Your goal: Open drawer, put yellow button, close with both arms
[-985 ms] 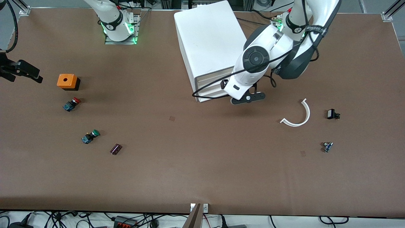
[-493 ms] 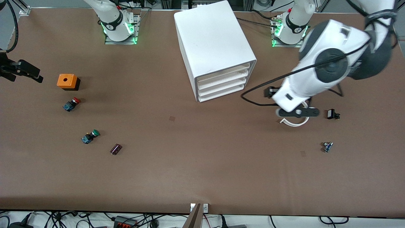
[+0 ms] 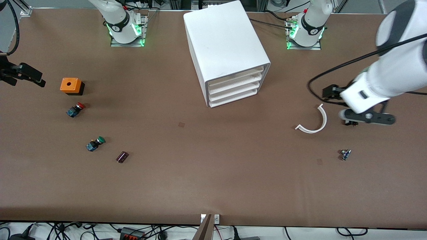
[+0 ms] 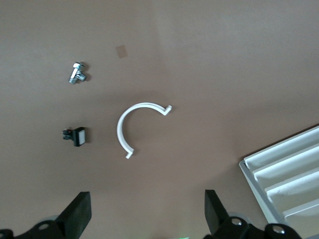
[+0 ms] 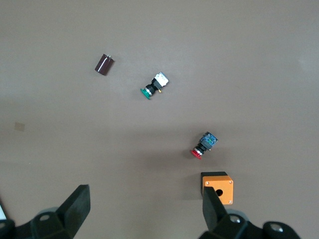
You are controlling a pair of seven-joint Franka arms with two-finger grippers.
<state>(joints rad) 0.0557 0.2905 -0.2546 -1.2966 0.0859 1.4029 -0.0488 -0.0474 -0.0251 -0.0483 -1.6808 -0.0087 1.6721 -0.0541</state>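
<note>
Drawer (image 3: pixel 233 77) shut, front facing camera; yellow button unseen. Left gripper (image 3: pixel 367 118) spread, hiding black clip; right gripper (image 5: pixel 144 211) spread, empty.

Brown table (image 3: pixel 213 186) with cabinet (image 3: pixel 223 43), scattered parts.

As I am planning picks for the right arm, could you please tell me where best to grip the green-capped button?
The green-capped button lies on its side, so come from straight above and grip across its blocky blue body, crosswise to its long axis; the round cap would likely slip.
</note>
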